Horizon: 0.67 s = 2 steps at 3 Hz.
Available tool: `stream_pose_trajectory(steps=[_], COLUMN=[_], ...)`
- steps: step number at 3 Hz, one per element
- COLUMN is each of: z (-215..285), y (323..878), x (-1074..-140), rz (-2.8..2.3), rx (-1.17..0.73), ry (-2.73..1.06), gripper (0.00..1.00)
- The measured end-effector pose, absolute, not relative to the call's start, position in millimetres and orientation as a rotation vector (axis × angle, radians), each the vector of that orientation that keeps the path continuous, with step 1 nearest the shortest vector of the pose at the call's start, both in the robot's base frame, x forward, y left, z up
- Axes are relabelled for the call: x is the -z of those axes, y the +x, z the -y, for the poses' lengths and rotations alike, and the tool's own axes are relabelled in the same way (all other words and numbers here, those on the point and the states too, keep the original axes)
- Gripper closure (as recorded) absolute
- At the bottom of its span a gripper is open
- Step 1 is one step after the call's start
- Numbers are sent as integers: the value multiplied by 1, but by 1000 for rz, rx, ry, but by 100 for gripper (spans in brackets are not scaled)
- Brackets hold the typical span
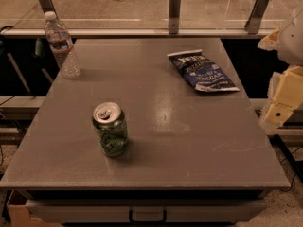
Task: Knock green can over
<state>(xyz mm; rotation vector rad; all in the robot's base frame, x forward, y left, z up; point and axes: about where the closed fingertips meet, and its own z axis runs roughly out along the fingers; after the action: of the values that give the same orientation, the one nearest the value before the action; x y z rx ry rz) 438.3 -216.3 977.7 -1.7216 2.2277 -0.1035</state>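
A green can (110, 129) is standing upright near the front of a grey table (199, 150), left of centre in the view. Its silver top and pull tab are facing up and its long axis is running vertical, with nothing touching it. Further back and well apart to the right, the robot's gripper (283, 103) is hanging just outside the table's right edge, its pale yellow housing only partly inside the view. It is spread fully open. The relation that matters is sideways. The can is lying to the left of the gripper and somewhat nearer the front edge, with most of the table's width between them. By this reading, the arm is facing a long reach across and slightly forward before any contact. A sideways push high on the can's wall looks likeliest to tip so tall and narrow a thing. Deeper on the table, a dark blue chip bag (203, 72) is lying flat on the right half. It is sitting behind the straight line from gripper to can, so it seems unlikely to be caught in the sweep. At the far left corner a clear water bottle (61, 44) is standing upright, well away from both, before a metal railing (174, 11).
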Motion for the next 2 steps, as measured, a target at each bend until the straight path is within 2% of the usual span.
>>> stream_pose_trajectory(steps=[1,2], z=[216,181], y=[438,433], x=[-978,-976], rz=[-2228,-2150], rx=[104,17], ry=[-1722,-1743], gripper=[0,0])
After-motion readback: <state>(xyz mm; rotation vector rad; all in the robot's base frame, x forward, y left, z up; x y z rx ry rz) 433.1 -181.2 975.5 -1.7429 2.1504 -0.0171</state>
